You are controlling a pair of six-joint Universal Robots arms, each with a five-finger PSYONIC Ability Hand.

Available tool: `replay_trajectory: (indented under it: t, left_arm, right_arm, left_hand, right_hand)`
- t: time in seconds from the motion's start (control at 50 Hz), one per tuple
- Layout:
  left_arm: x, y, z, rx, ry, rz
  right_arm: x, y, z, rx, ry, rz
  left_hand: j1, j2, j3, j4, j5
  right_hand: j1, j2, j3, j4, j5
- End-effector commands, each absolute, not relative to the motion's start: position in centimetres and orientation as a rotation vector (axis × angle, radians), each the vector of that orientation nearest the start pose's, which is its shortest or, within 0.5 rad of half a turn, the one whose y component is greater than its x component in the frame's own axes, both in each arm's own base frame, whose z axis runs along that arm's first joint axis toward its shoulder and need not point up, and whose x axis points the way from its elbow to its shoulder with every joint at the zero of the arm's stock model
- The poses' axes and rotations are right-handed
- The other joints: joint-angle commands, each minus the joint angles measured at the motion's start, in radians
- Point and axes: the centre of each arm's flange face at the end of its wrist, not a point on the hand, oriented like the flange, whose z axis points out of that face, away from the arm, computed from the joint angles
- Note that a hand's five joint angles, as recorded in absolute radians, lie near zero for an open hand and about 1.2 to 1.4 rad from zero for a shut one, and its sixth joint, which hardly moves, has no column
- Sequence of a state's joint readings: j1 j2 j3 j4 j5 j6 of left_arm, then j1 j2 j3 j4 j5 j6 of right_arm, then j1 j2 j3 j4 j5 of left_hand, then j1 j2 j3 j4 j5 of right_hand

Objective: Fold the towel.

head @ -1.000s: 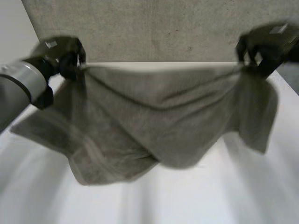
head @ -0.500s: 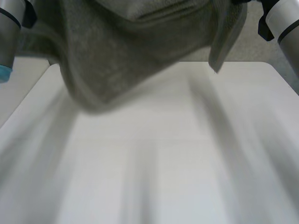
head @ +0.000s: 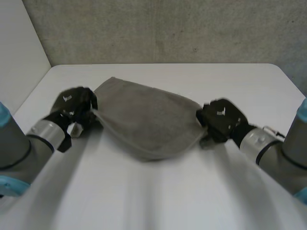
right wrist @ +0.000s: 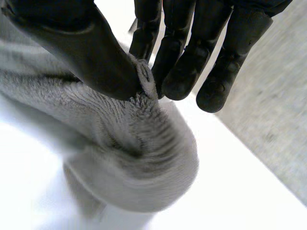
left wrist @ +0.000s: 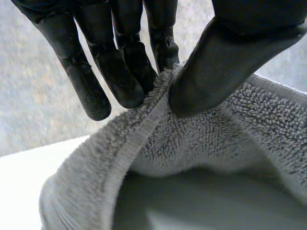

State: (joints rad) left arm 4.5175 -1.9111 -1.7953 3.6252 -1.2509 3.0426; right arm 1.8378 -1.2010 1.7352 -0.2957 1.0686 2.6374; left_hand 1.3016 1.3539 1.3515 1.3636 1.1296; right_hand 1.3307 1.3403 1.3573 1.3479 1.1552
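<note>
The towel (head: 148, 122) is grey terry cloth, stretched low across the middle of the white worktop (head: 158, 196) between my two hands. Its near edge bulges toward me in a rounded curve, and its far side rises to a blunt corner near my left side. From the head view I cannot tell whether its middle rests fully on the worktop or hangs just above it.

My left robot hand (head: 74, 106) grips the towel's left end. In my left wrist view the thumb (left wrist: 225, 62) presses the hemmed edge of the cloth against my fingers (left wrist: 122, 76), so this hand is pinching the towel at its rim. Below the pinch the cloth falls away in a loose loop, with the ribbed hem running down one side.

My right robot hand (head: 221, 120) grips the opposite end. In my right wrist view the thumb (right wrist: 86, 52) and fingers (right wrist: 184, 67) meet on a small bunched fold of the pile, pinching it too. Beneath that hand the towel rolls over into a thick rounded bulge that hangs above the worktop.

Both my hands are near the worktop, well apart from each other, with the whole towel between them. Beyond the worktop's far edge stands a rough grey wall (head: 168, 28).
</note>
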Motion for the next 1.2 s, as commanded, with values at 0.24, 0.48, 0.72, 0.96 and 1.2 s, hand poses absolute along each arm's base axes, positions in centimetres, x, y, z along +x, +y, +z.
replay_trajectory:
  t: [0.24, 0.48, 0.72, 0.96, 1.2]
  left_arm:
    - [-23.3, -30.6, 12.7, 0.656, 2.624, -2.216]
    - [-23.2, -31.9, 12.2, 0.608, 2.479, -2.278]
    - [-23.4, -32.9, 10.3, 0.68, 2.443, -2.221]
    - [-23.1, -33.9, 10.7, 0.602, 2.389, -2.229]
    - [-23.0, -34.0, 10.8, 0.59, 2.374, -2.241]
  right_arm:
    - [23.7, -27.6, 17.4, -1.183, 1.979, -1.874]
    - [23.0, -28.5, 17.0, -1.15, 2.017, -1.876]
    - [21.4, -30.0, 17.6, -1.036, 2.125, -1.874]
    - [19.0, -32.0, 18.2, -0.944, 2.261, -1.908]
    - [18.5, -32.3, 17.7, -0.925, 2.306, -1.903]
  left_hand:
    - [-0.559, -0.611, -0.609, -0.621, -0.561]
    - [-0.68, -0.732, -0.73, -0.742, -0.683]
    - [-0.671, -0.724, -0.721, -0.733, -0.674]
    - [-0.657, -0.709, -0.706, -0.719, -0.659]
    - [-0.613, -0.665, -0.662, -0.675, -0.615]
  right_hand:
    - [0.066, 0.056, 0.039, 0.048, 0.067]
    - [0.066, 0.056, 0.039, 0.048, 0.067]
    - [0.066, 0.056, 0.039, 0.048, 0.067]
    - [0.066, 0.056, 0.039, 0.048, 0.067]
    - [0.066, 0.056, 0.039, 0.048, 0.067]
